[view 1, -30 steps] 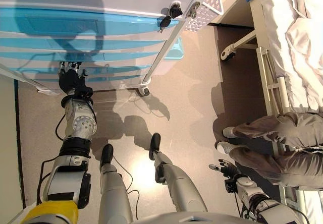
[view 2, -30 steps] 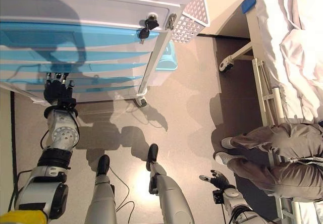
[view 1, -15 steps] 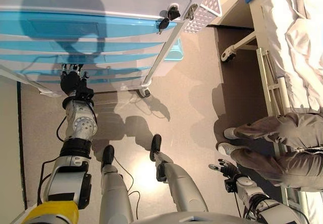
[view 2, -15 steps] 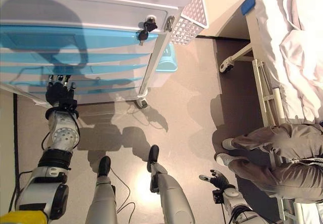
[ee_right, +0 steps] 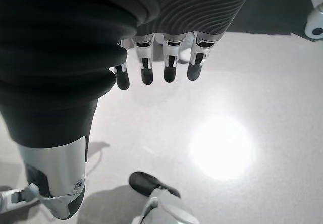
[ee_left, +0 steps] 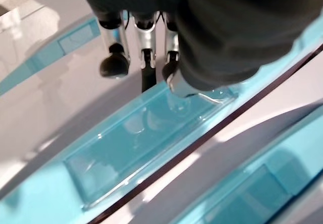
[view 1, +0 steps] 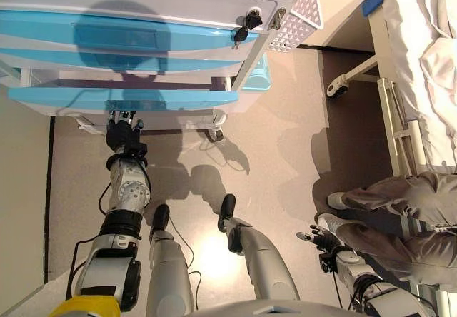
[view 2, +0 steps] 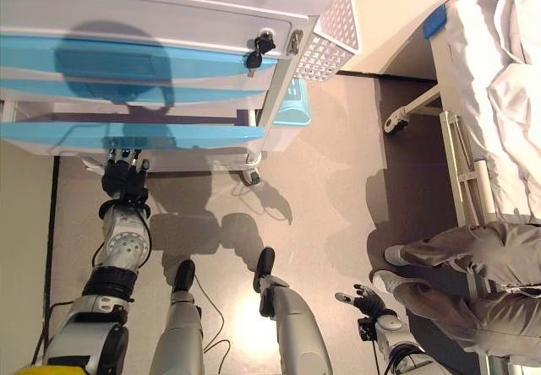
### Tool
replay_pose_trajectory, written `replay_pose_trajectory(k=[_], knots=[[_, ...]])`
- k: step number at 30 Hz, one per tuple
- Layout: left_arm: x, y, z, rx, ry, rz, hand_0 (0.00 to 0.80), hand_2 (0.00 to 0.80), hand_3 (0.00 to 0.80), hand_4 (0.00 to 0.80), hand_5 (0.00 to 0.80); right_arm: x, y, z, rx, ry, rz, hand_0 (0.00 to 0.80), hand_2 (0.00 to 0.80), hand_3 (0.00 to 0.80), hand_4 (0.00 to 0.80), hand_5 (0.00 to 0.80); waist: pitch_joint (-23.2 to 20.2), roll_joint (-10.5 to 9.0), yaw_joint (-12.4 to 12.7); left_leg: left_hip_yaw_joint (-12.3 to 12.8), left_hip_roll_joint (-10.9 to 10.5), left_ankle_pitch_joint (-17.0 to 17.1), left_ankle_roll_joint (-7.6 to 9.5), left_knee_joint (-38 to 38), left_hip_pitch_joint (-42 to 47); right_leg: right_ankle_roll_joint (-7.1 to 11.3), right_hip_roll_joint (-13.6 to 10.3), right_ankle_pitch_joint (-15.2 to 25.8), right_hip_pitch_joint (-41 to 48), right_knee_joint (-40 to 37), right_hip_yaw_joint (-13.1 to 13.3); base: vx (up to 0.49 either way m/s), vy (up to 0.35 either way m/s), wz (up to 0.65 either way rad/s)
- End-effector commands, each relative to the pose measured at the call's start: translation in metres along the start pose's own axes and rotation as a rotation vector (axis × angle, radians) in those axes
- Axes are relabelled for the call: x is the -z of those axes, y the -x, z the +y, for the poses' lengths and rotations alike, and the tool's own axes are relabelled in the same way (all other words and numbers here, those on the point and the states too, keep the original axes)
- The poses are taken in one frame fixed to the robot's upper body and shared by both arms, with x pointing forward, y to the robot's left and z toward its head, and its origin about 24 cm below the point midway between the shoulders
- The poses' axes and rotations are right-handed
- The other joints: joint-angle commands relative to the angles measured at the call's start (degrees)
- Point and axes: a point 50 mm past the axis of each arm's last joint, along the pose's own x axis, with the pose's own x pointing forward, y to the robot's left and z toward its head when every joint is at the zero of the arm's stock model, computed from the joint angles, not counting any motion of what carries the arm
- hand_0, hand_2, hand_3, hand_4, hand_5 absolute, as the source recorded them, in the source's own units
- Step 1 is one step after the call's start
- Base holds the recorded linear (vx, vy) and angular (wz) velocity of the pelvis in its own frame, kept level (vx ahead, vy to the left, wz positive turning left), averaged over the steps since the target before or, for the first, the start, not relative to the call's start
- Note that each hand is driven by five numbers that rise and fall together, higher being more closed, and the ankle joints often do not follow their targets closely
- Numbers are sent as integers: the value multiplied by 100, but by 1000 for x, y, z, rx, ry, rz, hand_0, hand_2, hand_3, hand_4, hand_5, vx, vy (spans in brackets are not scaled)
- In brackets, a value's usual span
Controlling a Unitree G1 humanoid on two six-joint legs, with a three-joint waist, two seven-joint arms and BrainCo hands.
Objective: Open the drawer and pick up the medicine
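Drawer (view 1: pixel 121 97): part-open, cabinet's lower tier. Left hand (view 1: pixel 123 133): fingers hooked on its front lip; pull straight, level. Right hand (ee_right: pixel 159 65): idle, fingers relaxed. Medicine: unseen.

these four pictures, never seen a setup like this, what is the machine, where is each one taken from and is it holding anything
It is a two-legged humanoid robot. The two wide pictures come from cameras in its head, looking down past its body at the floor. The other two come from cameras on its wrists, looking along each hand.

In front stands a white cart with blue drawers. One drawer is pulled out; what is in it cannot be seen, so no medicine shows. The left hand reaches up to this drawer's front edge, fingers at its blue front; it is holding the edge and pulling. The right hand hangs low with relaxed fingers, holding nothing.

A person's legs and a bed show on the right.
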Motion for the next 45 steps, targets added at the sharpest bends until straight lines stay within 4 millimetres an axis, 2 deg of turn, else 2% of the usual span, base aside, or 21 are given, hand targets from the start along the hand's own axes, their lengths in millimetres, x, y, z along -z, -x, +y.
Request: replay_pose_trajectory(k=[1,5,16,23,36,45], knots=[[-37,-1,-57,321,14,-186,800,800,800,800,800,23,7,-20,58,37,64,0,0,0,0,0,-354,37,74,-78,-421,336,411,144,-603,380,49,-377,144,459,-243,-8,-18,5],[-25,4,-47,294,23,-140,800,800,800,800,800,27,9,-23,68,33,79,0,0,0,0,0,-323,88,124,-132,-414,348,392,120,-505,346,49,-458,219,546,-300,0,0,0],[-2,16,-40,290,42,-55,800,800,800,800,800,32,10,-22,78,22,97,0,0,0,0,0,-274,179,215,-290,-397,425,345,109,-423,277,80,-607,343,649,-465,-14,-29,10],[17,32,-35,299,68,21,800,800,800,800,800,34,10,-23,87,9,100,0,0,0,0,0,-167,274,331,-417,-379,462,324,125,-317,234,59,-746,444,833,-565,-1,-22,11],[30,48,-36,346,63,93,800,800,800,800,800,39,12,-27,99,10,118,0,0,0,0,0,59,390,515,-643,-407,486,298,279,-151,153,29,-938,759,1061,-813,-12,-20,11],[35,61,-34,380,69,142,800,800,800,800,800,42,13,-27,96,16,124,0,0,0,0,0,193,427,736,-942,-400,570,245,285,-20,82,60,-1120,1014,1205,-1082,5,-44,15]])
